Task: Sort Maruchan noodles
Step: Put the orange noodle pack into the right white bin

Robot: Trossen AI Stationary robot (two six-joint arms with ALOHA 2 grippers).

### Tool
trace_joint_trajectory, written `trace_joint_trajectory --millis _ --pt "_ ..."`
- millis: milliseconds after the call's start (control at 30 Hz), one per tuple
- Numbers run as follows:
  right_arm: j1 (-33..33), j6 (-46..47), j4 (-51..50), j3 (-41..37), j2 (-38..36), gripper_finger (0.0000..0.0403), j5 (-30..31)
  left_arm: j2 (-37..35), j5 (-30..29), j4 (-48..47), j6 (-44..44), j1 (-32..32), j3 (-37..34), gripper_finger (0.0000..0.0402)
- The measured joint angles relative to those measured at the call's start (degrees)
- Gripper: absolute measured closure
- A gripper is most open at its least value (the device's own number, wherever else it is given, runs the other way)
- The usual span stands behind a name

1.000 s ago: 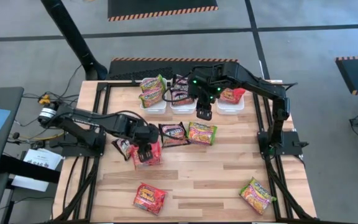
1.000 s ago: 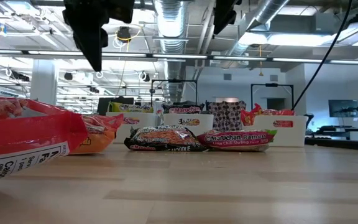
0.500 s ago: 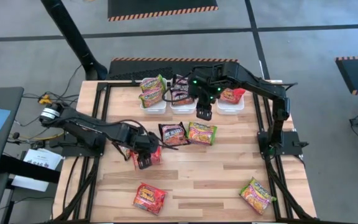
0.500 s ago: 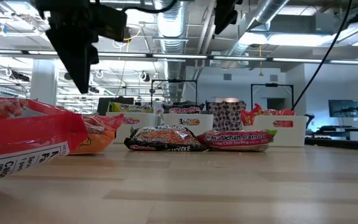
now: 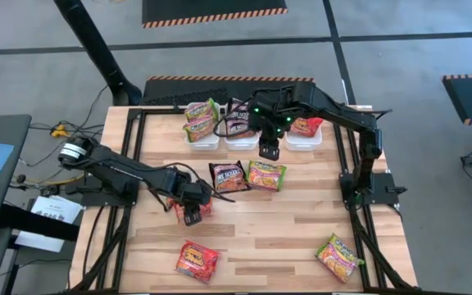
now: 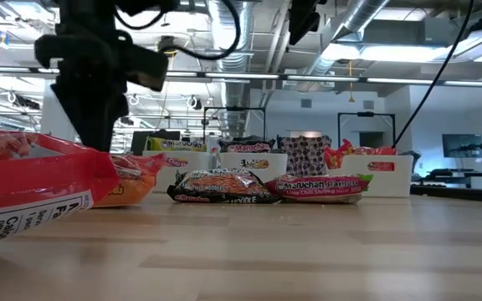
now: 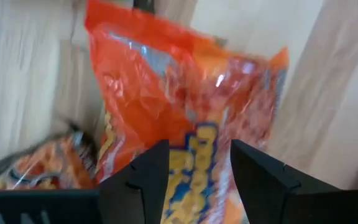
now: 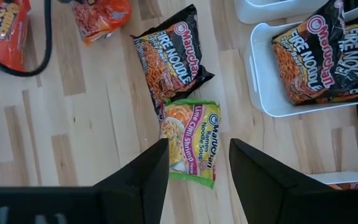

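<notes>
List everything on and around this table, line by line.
trays: three, white, in a row at the table's far edge
green packets: four, two in the left tray, one mid-table, one at the near right corner
dark packets: four seen, two in the middle tray, one mid-table, one beside the red packet under the left hand
red packets: three, one in the right tray, one under the left hand, one near the front edge
table: one, pale wood
left hand: open, over a red packet
right hand: open, just in front of the trays

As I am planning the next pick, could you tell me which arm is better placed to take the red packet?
The left: its open gripper is right over the red packet, while the right gripper hovers near the trays.
</notes>
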Motion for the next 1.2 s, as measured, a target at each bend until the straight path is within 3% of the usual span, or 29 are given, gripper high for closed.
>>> trace_joint_trajectory --millis 400,667,1000,1200 --pt "-0.02 -0.03 0.01 -0.39 0.00 0.0210 0.00 8.26 -0.44 2.78 -2.14 0.24 0.87 0.0257" --pt "-0.15 1.29 0.73 -0.38 0.00 0.0212 0.07 8.50 -1.13 5.54 -1.50 0.26 0.55 0.0389" --pt "-0.46 2.84 1.28 -0.37 0.00 0.0247 0.11 4.25 -0.35 -1.53 4.71 0.26 5.37 0.0400" --pt "-1.97 2.79 1.29 -0.37 0.00 0.0257 -0.74 -0.68 -5.81 -5.91 8.72 0.09 9.46 0.0400"
